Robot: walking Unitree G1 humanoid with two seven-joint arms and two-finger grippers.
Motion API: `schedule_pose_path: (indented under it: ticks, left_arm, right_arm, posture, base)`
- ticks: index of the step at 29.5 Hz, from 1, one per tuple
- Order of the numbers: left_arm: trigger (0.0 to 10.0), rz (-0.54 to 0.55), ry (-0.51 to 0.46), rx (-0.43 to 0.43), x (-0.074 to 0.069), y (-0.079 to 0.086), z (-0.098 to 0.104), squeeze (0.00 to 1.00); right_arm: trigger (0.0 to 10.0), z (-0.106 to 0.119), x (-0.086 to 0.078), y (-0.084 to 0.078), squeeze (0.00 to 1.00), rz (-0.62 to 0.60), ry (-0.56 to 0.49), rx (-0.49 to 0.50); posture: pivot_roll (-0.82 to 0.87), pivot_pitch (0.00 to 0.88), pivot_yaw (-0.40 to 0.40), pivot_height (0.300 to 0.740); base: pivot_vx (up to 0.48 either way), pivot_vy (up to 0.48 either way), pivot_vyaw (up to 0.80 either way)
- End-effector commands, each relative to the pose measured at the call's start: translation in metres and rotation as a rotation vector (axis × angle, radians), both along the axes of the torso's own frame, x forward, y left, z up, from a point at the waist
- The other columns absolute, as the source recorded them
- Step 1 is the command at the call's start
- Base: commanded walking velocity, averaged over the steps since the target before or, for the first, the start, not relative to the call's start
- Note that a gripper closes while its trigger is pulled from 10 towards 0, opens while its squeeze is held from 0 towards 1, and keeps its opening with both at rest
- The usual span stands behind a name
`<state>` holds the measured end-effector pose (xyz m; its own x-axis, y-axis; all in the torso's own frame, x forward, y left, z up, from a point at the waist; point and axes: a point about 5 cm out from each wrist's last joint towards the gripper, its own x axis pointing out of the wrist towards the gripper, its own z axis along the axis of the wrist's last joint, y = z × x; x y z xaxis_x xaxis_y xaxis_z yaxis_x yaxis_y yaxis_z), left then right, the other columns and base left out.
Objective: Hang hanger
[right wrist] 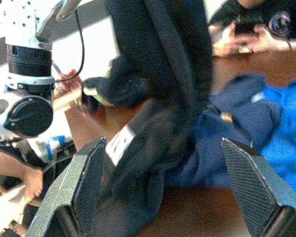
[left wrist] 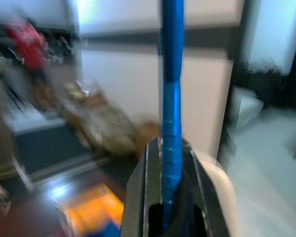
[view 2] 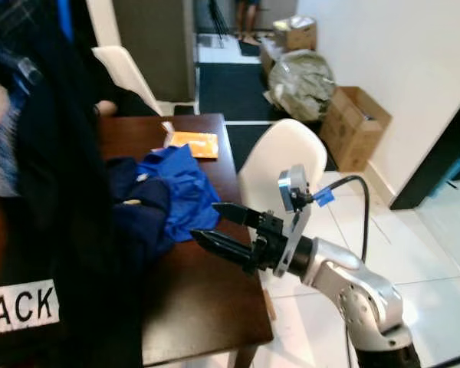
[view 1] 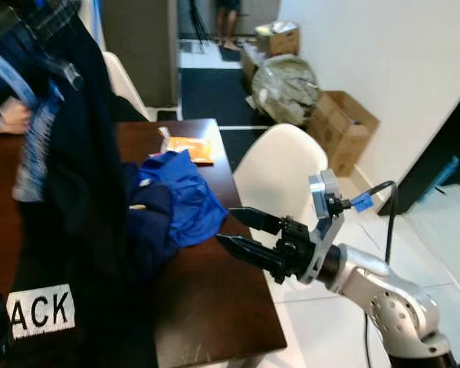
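Right gripper (view 1: 241,228) is reaching over the right edge of the brown table (view 1: 215,307), its fingers spread wide and holding nothing, pointing toward the dark garment (view 1: 84,230) hanging at the robot's left beside a heap of blue clothes (view 1: 176,192). Left gripper (left wrist: 170,197) is clamping its fingers on a blue hanger (left wrist: 170,89), whose bar is rising straight out between them, probably to keep the garment lifted off the table. Open right fingers are likely lining up to steady the cloth; no rail for hanging is showing.
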<state>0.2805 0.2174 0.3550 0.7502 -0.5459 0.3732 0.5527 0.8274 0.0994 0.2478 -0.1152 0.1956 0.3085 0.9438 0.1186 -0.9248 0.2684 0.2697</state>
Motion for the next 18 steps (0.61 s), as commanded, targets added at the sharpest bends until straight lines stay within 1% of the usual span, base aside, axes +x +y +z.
schedule_pose_path:
  ticks: [1, 2, 3, 4, 5, 6, 7, 8, 9, 10, 11, 12, 13, 14, 15, 16, 17, 18]
  left_arm:
    - [10.0, -0.195, 0.138, 0.117, -0.012, -0.034, -0.046, 0.00]
    - [10.0, -0.195, 0.138, 0.117, -0.012, -0.034, -0.046, 0.00]
    - [10.0, -0.295, 0.228, 0.183, -0.026, -0.048, -0.078, 0.00]
    - [10.0, -0.421, 0.350, 0.228, -0.047, -0.058, -0.110, 0.00]
    - [10.0, -0.421, 0.350, 0.228, -0.047, -0.058, -0.110, 0.00]
    - [10.0, -0.433, 0.388, 0.250, -0.052, -0.056, -0.118, 0.00]
    - [10.0, -0.433, 0.388, 0.250, -0.052, -0.056, -0.118, 0.00]
    - [10.0, -0.424, 0.415, 0.273, -0.055, -0.053, -0.122, 0.00]
    - [10.0, -0.397, 0.455, 0.305, -0.057, -0.043, -0.127, 0.00]
    - [10.0, -0.372, 0.502, 0.352, -0.061, -0.030, -0.131, 0.00]
    - [10.0, -0.372, 0.502, 0.352, -0.061, -0.030, -0.131, 0.00]
    - [10.0, -0.360, 0.543, 0.394, -0.065, -0.018, -0.133, 0.00]
    - [10.0, -0.354, 0.575, 0.440, -0.071, -0.007, -0.133, 0.00]
    - [10.0, -0.354, 0.575, 0.440, -0.071, -0.007, -0.133, 0.00]
    - [10.0, -0.346, 0.624, 0.511, -0.081, 0.011, -0.128, 0.00]
    - [10.0, -0.346, 0.624, 0.511, -0.081, 0.011, -0.128, 0.00]
    - [10.0, -0.338, 0.647, 0.561, -0.086, 0.021, -0.124, 0.00]
    - [10.0, -0.338, 0.647, 0.561, -0.086, 0.021, -0.124, 0.00]
  right_arm:
    - [10.0, -0.005, -0.013, 0.006, 0.00, 0.097, 0.006, -0.074]
    - [10.0, -0.005, -0.013, 0.006, 0.00, 0.097, 0.006, -0.074]
    - [10.0, -0.007, -0.020, 0.006, 0.00, 0.146, 0.017, -0.104]
    - [10.0, -0.006, -0.026, 0.003, 0.00, 0.203, 0.033, -0.114]
    - [10.0, -0.006, -0.026, 0.003, 0.00, 0.203, 0.033, -0.114]
    - [10.0, -0.002, -0.027, 0.000, 0.00, 0.218, 0.035, -0.096]
    - [10.0, -0.002, -0.027, 0.000, 0.00, 0.218, 0.035, -0.096]
    - [10.0, 0.003, -0.027, -0.003, 0.00, 0.230, 0.033, -0.073]
    - [10.0, 0.017, -0.023, -0.009, 0.00, 0.224, 0.013, 0.004]
    - [10.0, 0.036, -0.017, -0.018, 0.00, 0.210, -0.020, 0.105]
    - [10.0, 0.036, -0.017, -0.018, 0.00, 0.210, -0.020, 0.105]
    - [10.0, 0.052, -0.013, -0.027, 0.00, 0.208, -0.060, 0.182]
    - [10.0, 0.067, -0.011, -0.036, 0.00, 0.220, -0.106, 0.228]
    - [10.0, 0.067, -0.011, -0.036, 0.00, 0.220, -0.106, 0.228]
    - [10.0, 0.087, -0.012, -0.052, 0.00, 0.252, -0.195, 0.227]
    - [10.0, 0.087, -0.012, -0.052, 0.00, 0.252, -0.195, 0.227]
    - [10.0, 0.098, -0.012, -0.064, 0.00, 0.267, -0.240, 0.211]
    - [10.0, 0.098, -0.012, -0.064, 0.00, 0.267, -0.240, 0.211]
  posture:
    - [0.10, 0.062, -0.055, 0.740]
    - [0.10, 0.062, -0.055, 0.740]
    - [0.10, 0.064, -0.054, 0.740]
    - [0.10, 0.066, -0.056, 0.740]
    - [0.10, 0.066, -0.056, 0.740]
    - [0.10, 0.064, -0.057, 0.740]
    - [0.10, 0.064, -0.057, 0.740]
    - [0.10, 0.065, -0.059, 0.740]
    - [0.11, 0.065, -0.060, 0.740]
    - [0.11, 0.063, -0.061, 0.740]
    - [0.11, 0.063, -0.061, 0.740]
    - [0.11, 0.062, -0.061, 0.740]
    - [0.11, 0.062, -0.061, 0.740]
    - [0.11, 0.062, -0.061, 0.740]
    - [0.12, 0.060, -0.063, 0.740]
    - [0.12, 0.060, -0.063, 0.740]
    - [0.13, 0.058, -0.067, 0.740]
    - [0.13, 0.058, -0.067, 0.740]
  base:
    - [0.000, 0.000, 0.00]
    - [0.000, 0.000, 0.00]
    - [0.000, 0.000, 0.00]
    - [0.000, 0.000, 0.00]
    - [0.000, 0.000, 0.00]
    - [0.000, 0.000, 0.00]
    - [0.000, 0.000, 0.00]
    - [0.000, 0.000, 0.00]
    - [0.000, 0.000, 0.00]
    - [0.000, 0.000, 0.00]
    - [0.000, 0.000, 0.00]
    - [0.000, 0.000, 0.00]
    - [0.000, 0.000, 0.00]
    - [0.000, 0.000, 0.00]
    - [0.000, 0.000, 0.00]
    - [0.000, 0.000, 0.00]
    - [0.000, 0.000, 0.00]
    - [0.000, 0.000, 0.00]
